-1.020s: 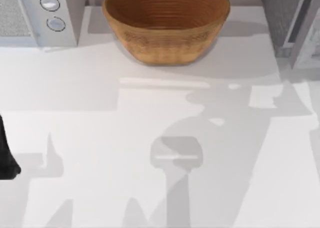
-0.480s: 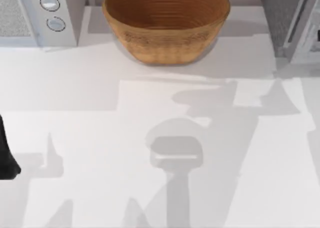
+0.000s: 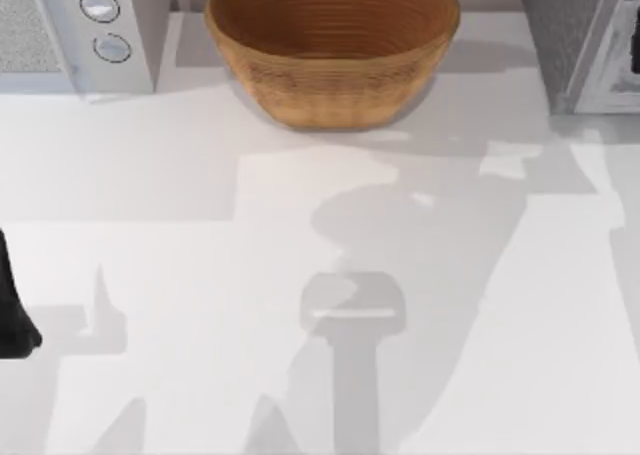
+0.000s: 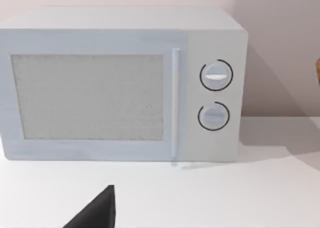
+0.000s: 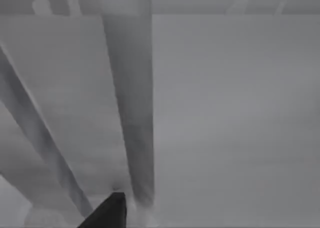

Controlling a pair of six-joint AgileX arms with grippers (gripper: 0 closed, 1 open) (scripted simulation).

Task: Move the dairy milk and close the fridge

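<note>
Shadows of the arms (image 3: 350, 315) lie across the near half of the white table (image 3: 180, 175), the darkest patch near the middle of the front edge. At the table's left edge, toward the front, the black bulk of the left arm (image 3: 12, 305) juts into the top view, idle and well apart from everything else.

From that arm's wrist camera, one dark tip of the left gripper (image 4: 95, 214) shows above bare tabletop, pointing toward the microwave (image 4: 120, 85) but well short of it. Whether this gripper is wide or narrow cannot be told, and nothing is seen in it.

The right wrist camera looks closely at flat grey panels crossed by a darker band, with one dark tip of the right gripper (image 5: 107, 212) at the frame's edge. Its spread cannot be told either, nor whether it carries anything.

Along the far side of the table stand three things. The light grey microwave sits in the far left corner, its two round knobs (image 3: 100, 7) one above the other beside its door. The brown woven bowl (image 3: 335, 65) sits upright at far centre, apart from both neighbours. The fridge (image 3: 560, 25) fills the far right corner: a grey speckled body with a pale door panel (image 3: 608, 60) just to its right, slanted against the body's side.
</note>
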